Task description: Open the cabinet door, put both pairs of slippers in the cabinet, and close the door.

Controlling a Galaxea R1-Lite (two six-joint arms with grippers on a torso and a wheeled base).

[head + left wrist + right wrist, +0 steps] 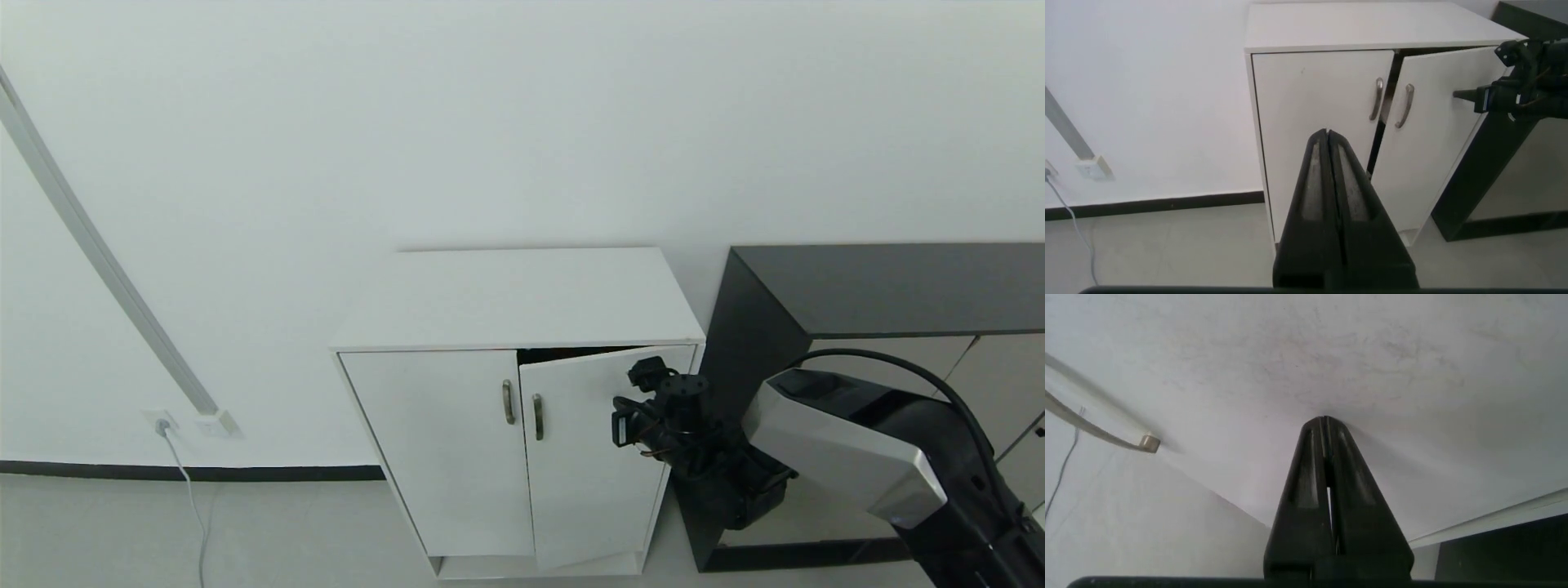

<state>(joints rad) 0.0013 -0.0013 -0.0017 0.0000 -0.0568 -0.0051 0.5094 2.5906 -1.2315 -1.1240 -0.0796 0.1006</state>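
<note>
While the right door (pixel 588 457) of the cabinet (pixel 522 294) stands only slightly ajar, the right gripper (pixel 1325 429), fingers pressed together, rests against its front. The left gripper (pixel 1327 139), also pressed together, hangs well apart from the cabinet. Whether the 2 pairs of slippers are inside is hidden, so it is not clear if only the closing is left.

Rear wall (pixel 522 122): plain white, evenly lit. A pale cable duct (pixel 90 237) runs diagonally down the wall on the left side and ends just beside a blank plate (pixel 215 424). A wall socket (pixel 161 422) next to the plate has a plug in it. A thin grey cord (pixel 194 510) hangs from the plug down to the floor (pixel 286 531), which is light grey. A black skirting strip (pixel 196 471) marks the base of the wall. On the right side, a dark sideboard (pixel 898 286) stands against the wall. It has a black top, a black side panel and paler door fronts.
</note>
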